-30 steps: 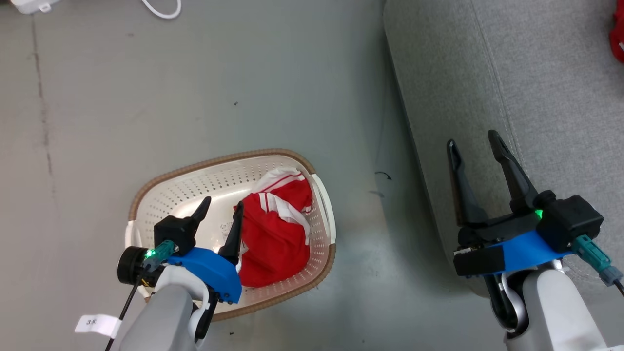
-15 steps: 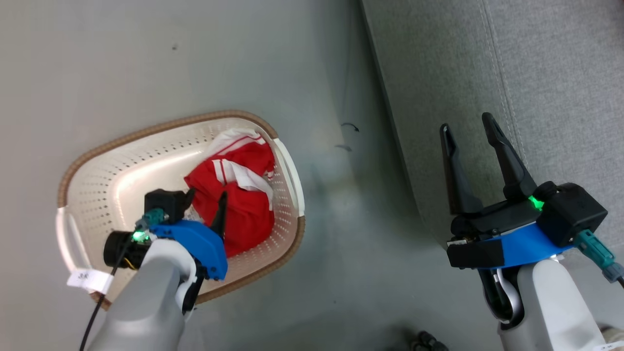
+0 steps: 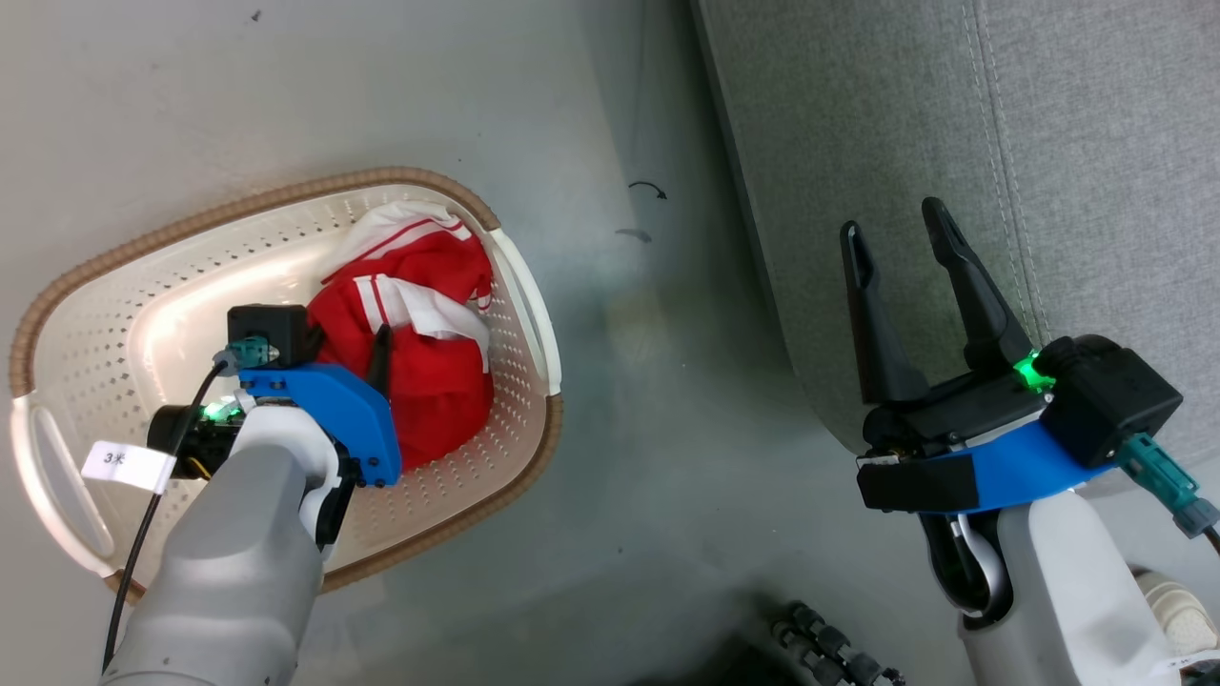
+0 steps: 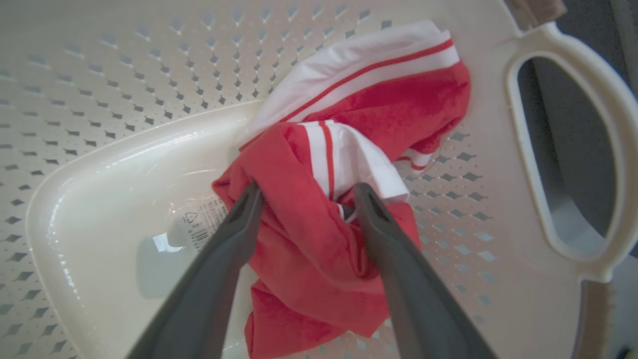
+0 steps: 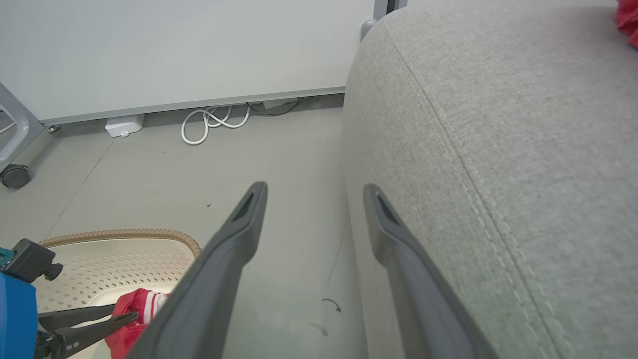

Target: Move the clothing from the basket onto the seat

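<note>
- From the head camera, the basket [image 3: 286,205] stands on the grey floor [image 3: 238,95], just beside the seat [image 3: 858,143] but apart from it.
- The clothing [image 3: 429,381] lies bunched in the end of the basket nearer the seat.
- The left pincer [image 3: 348,338] is down inside the basket, its fingers in the red heap.
- The right pincer [image 3: 891,217] hangs over the seat's rounded edge with its fingers spread wide and nothing between them.
- Along the left wrist, the left pincer [image 4: 307,192] is open, one finger on each side of a red fold with a white stripe; both fingers touch the clothing [image 4: 398,94].
- The heap leans against the perforated wall of the basket [image 4: 124,75], and a barcode sticker [image 4: 204,227] shows on the bare bottom beside it.
- Along the right wrist, the right pincer [image 5: 314,192] is open and empty, one finger over the floor, the other over the side of the seat [image 5: 498,149].
- Low in that view's left corner are the basket [image 5: 124,234], the clothing [image 5: 134,304] and the left pincer [image 5: 124,313].
- A white cable [image 5: 214,122] lies coiled at the foot of the wall [image 5: 174,50].
</note>
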{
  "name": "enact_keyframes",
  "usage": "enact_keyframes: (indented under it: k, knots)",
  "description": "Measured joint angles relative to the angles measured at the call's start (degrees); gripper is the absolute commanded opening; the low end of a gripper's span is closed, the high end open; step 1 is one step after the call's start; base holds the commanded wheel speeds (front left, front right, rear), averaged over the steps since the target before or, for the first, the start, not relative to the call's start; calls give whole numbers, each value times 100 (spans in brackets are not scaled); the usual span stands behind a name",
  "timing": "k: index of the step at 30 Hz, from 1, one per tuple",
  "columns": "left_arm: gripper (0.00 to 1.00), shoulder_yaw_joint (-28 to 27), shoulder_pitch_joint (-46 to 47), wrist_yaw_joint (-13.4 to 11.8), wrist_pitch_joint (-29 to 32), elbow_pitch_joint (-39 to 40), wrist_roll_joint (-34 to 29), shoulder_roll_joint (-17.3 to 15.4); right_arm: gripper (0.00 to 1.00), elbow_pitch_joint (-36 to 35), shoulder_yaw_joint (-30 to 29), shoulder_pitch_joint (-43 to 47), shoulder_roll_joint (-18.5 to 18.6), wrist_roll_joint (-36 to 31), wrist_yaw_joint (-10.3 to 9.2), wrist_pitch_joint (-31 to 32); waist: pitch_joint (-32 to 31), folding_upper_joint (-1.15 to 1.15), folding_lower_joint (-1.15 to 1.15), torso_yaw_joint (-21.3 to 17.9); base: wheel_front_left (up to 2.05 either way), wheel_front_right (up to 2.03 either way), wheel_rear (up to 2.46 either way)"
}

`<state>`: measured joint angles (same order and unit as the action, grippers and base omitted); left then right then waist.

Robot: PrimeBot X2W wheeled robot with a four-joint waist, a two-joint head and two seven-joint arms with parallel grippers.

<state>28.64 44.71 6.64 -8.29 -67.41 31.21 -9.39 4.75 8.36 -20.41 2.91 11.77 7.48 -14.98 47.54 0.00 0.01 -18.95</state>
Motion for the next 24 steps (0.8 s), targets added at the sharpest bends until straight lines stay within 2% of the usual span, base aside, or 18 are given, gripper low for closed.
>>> enact_keyframes:
  k: [8,12,13,14,15,16,24]
  knots:
    - [100,-70,180,-414,425,-411,123,116,100,-76,54,-31,0,77,0,-4,217,0,0,-63,0,0,0]
    - [100,-62,237,-483,649,-487,159,120,100,-127,66,-48,0,92,0,-5,324,0,0,-92,0,0,0]
    - [94,-42,237,-485,727,-508,158,120,100,-138,66,-51,0,92,0,-5,349,0,0,-97,0,0,0]
    - [47,-16,240,-486,775,-521,154,118,100,-149,64,-52,0,91,0,-5,372,0,0,-100,0,0,0]
    - [21,7,250,-485,780,-530,140,114,100,-153,63,-53,0,91,0,-5,391,0,0,-102,0,0,0]
    - [0,27,269,-481,775,-533,115,107,100,-160,63,-53,0,91,0,-5,408,0,0,-101,0,0,0]
    - [0,154,360,-308,684,-553,94,101,100,-163,63,-82,0,87,0,-5,428,0,0,-56,0,0,0]
